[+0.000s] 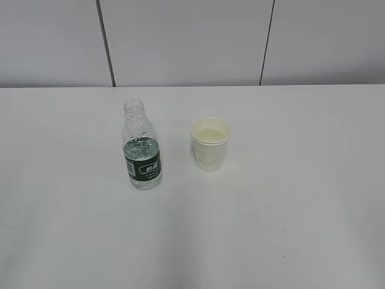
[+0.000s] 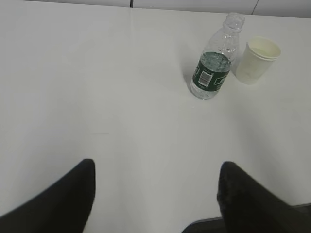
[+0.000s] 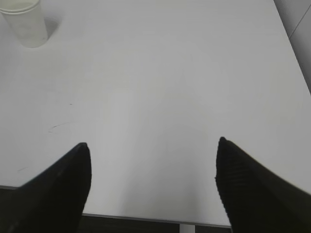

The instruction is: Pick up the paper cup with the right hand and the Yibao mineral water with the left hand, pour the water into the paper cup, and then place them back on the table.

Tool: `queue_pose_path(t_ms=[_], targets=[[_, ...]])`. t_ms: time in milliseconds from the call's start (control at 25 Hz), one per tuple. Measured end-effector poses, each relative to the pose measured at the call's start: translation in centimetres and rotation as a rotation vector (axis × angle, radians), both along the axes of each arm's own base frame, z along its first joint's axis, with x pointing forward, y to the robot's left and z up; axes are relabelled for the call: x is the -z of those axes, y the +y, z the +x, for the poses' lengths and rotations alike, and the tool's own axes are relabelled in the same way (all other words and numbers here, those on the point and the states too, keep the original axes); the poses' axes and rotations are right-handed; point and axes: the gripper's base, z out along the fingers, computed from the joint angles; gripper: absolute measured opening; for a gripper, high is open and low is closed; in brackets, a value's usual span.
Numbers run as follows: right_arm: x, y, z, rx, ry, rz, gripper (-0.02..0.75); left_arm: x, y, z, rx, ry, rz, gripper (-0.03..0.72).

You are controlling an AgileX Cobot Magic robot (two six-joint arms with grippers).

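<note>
Left hand (image 2: 154, 194): fingers spread wide, nothing between them, hovering over the tabletop's near edge. Right hand (image 3: 151, 187): same, wide open and empty, also at the near edge. Neither shows in the exterior view, so both sit well back from the work.

Bottle (image 1: 142, 147) stands upright mid-tabletop, left of centre. Cup (image 1: 210, 143) is upright just beside it on the right, a small gap between, not touching. Both well away from every edge of the table (image 1: 301, 241). In the right wrist view the cup (image 3: 25, 22) sits at the far-left corner of the frame, so that arm has a long diagonal reach.

Risks, my read:
- Bottle has no cap. Any knock or tilt on approach spills water straight out.
- Thin ribbed plastic: a hard squeeze could push water up through the neck.
- Cup is light paper. A finger grazing it would tip or slide it; too much grip would crush the rim.
- The two stand close. Both hands closing in together could clash, or one could bump the other's target.

Contents:
- Bottle: water up to roughly the top of the green label, about half full; clear above.
- Cup: cream inside, looks empty, though the bottom isn't clearly shown.
</note>
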Motion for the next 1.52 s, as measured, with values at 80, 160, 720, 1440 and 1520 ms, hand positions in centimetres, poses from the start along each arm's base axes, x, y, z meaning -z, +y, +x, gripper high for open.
queue_pose_path(t_ms=[80,160,720,1440,1520], targets=[[0.1,0.0,0.04,0.0,0.004,0.0,0.592,0.0,0.0,0.0,0.0,0.0,0.001,0.487],[0.13,0.0,0.07,0.0,0.004,0.0,0.592,0.0,0.0,0.0,0.0,0.0,0.001,0.487],[0.19,-0.01,0.1,0.0,0.005,0.0,0.592,0.08,0.44,0.11,-0.03,-0.005,0.048,0.487],[0.18,-0.01,0.11,0.001,0.004,0.002,0.592,0.08,0.46,0.11,-0.03,-0.006,0.053,0.486],[0.18,-0.01,0.11,0.001,0.004,0.002,0.592,0.08,0.46,0.11,-0.03,-0.006,0.053,0.486]])
